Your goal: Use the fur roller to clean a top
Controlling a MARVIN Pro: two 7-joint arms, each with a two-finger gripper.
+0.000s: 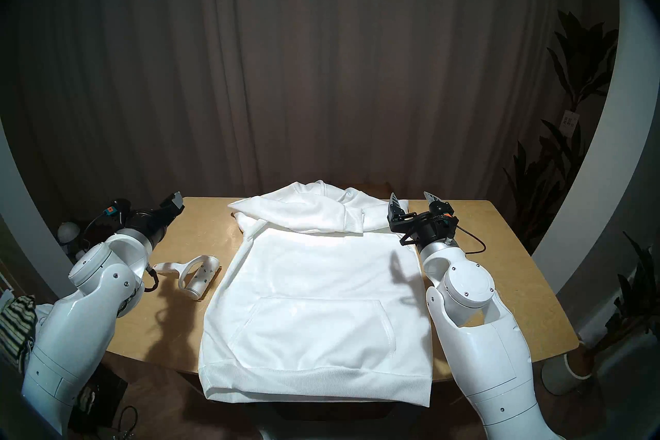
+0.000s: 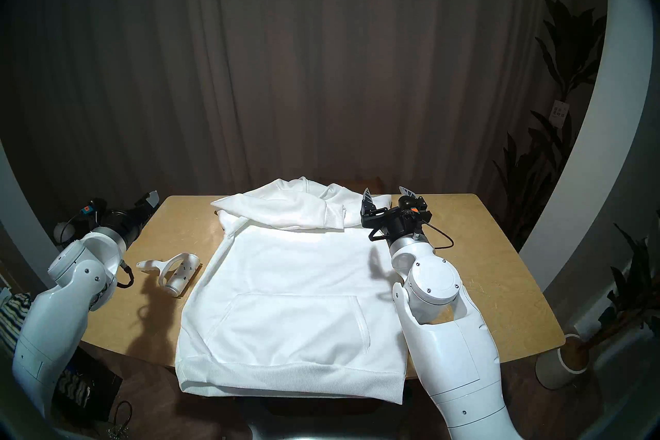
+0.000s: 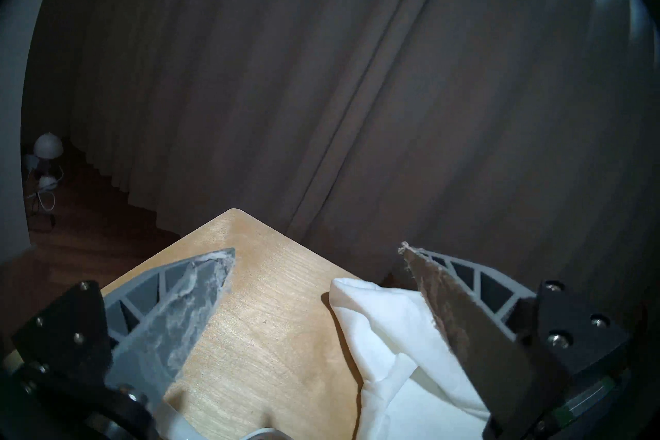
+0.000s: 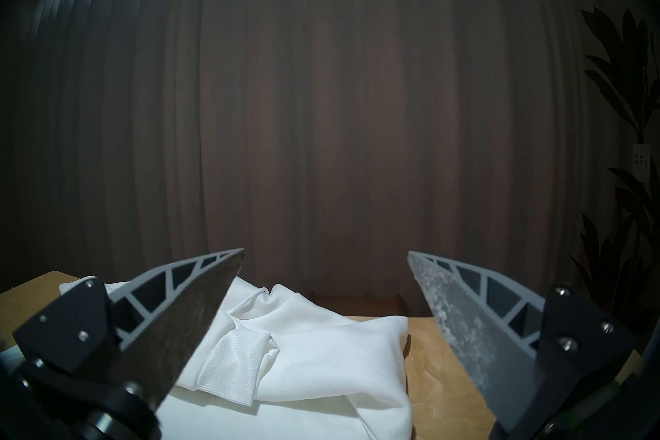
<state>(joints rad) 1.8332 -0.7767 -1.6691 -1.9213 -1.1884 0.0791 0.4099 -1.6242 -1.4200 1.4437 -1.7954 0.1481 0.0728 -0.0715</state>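
Wooden tabletop (image 1: 482, 250) is lit against a dark brown curtain (image 1: 321, 53), with the scene taken from the near edge outward. Nearest, at 6 o'clock, the ribbed hem of the white hooded sweatshirt (image 1: 314, 285) is draped over the table's front edge; the garment is laid flat, front up, its kangaroo pocket seen just beyond the hem. At about 9 o'clock from the pocket, the white lint roller (image 1: 194, 273) is laid on bare wood just beside the sweatshirt's left side, held by neither arm. Farther out, at 12 o'clock, a sleeve with a ribbed cuff is folded across the chest, and the hood is bunched at the far edge. The left gripper (image 3: 316, 250) is held above the table's far left corner at 10 o'clock, its jaws spread wide and nothing between them. The right gripper (image 4: 326, 253) is held at 2 o'clock over the sweatshirt's right shoulder, jaws likewise spread wide and unloaded. Potted plants (image 1: 571, 89) are seen at 3 o'clock, beyond the table.
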